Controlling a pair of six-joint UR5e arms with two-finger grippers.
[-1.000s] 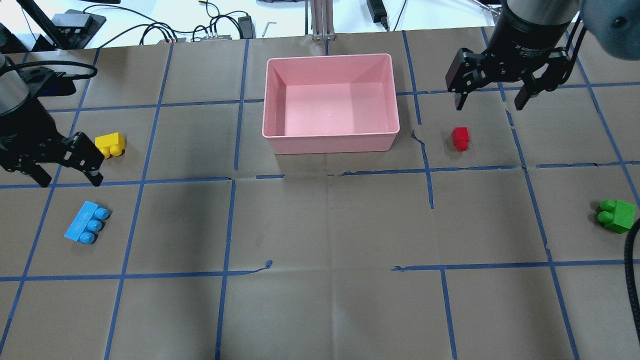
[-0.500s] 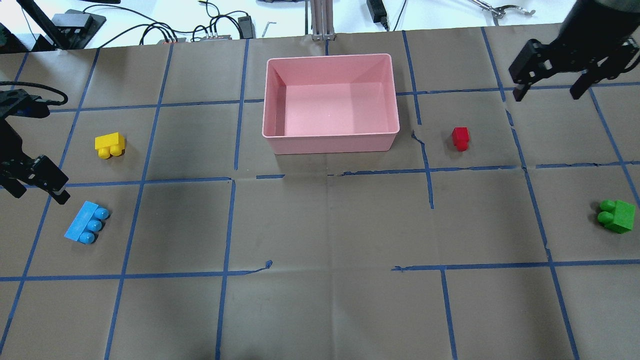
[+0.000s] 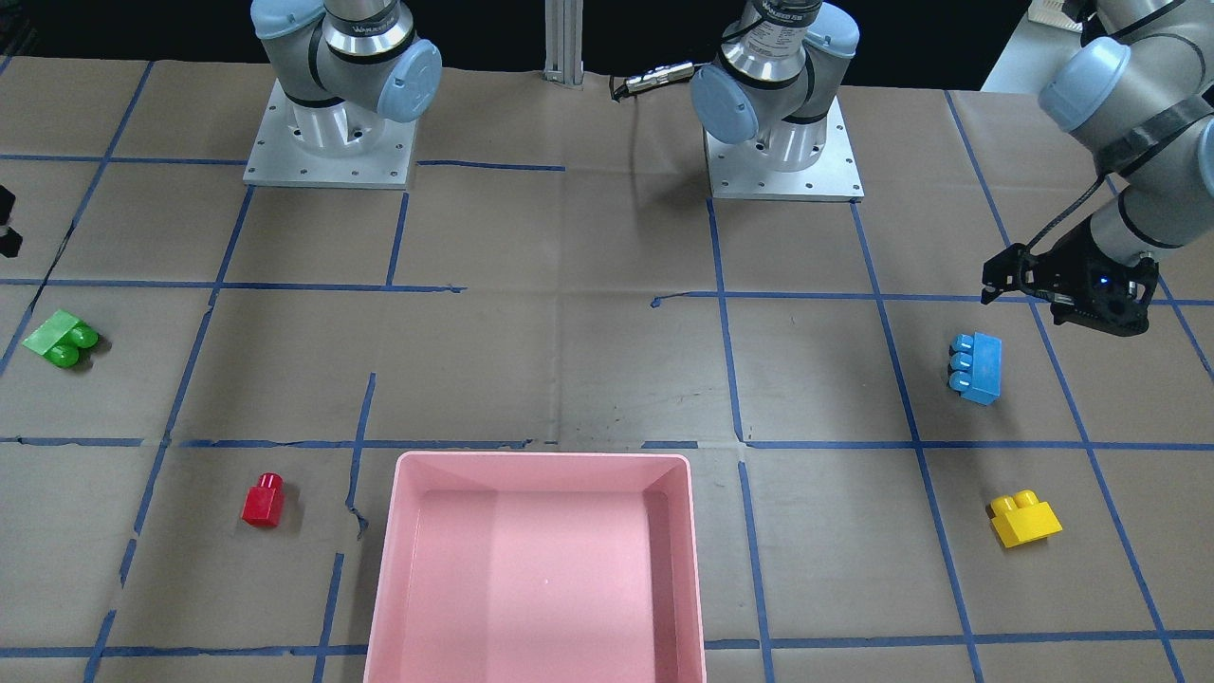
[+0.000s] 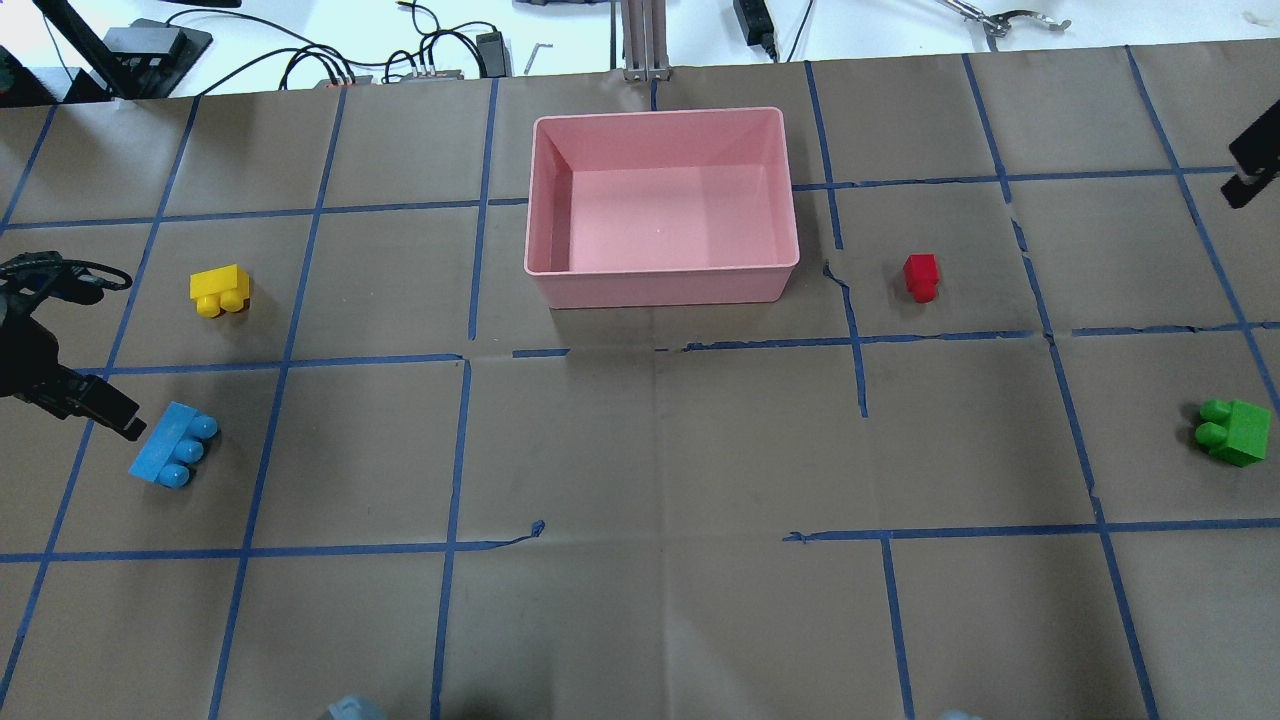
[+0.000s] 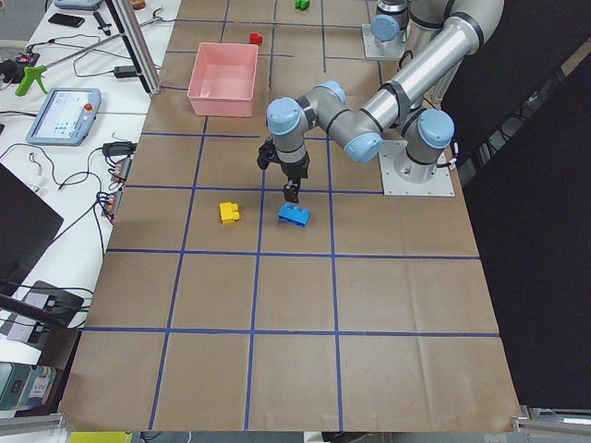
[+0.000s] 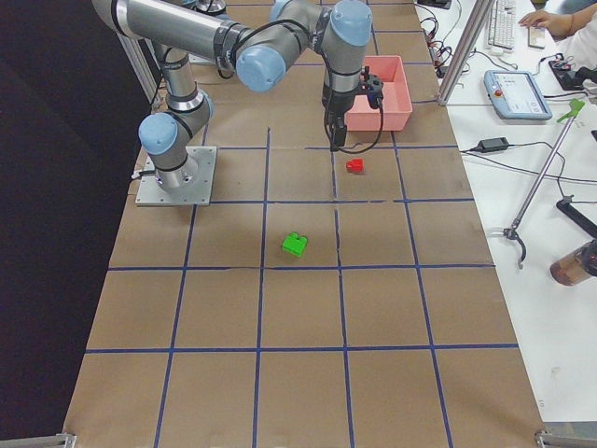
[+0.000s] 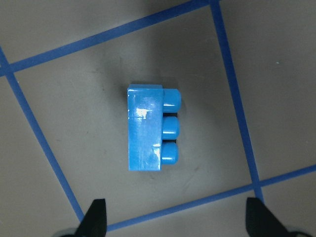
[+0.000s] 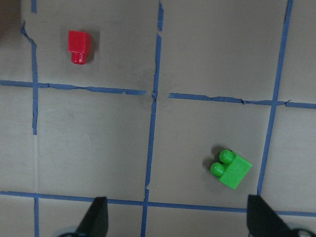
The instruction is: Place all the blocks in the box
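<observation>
The pink box (image 4: 660, 285) stands empty at the table's far middle. The light-blue brick (image 4: 172, 445) lies at the left, the yellow brick (image 4: 220, 290) beyond it. My left gripper (image 7: 177, 219) is open and empty, hovering just left of the blue brick (image 7: 148, 128), apart from it. The red brick (image 4: 921, 277) lies right of the box, and the green brick (image 4: 1233, 430) lies at the far right. My right gripper (image 8: 177, 219) is open and empty, high above the red brick (image 8: 79, 46) and green brick (image 8: 231, 169). Only one of its fingers (image 4: 1255, 160) shows in the overhead view.
Blue tape lines grid the brown paper table (image 4: 650, 450). Cables and power supplies (image 4: 420, 60) lie beyond the far edge. The two arm bases (image 3: 327, 133) stand on the robot's side.
The left gripper has moved left and nearer, to beside the blue brick. The right gripper has moved right, almost out of the overhead view. No brick has moved.
</observation>
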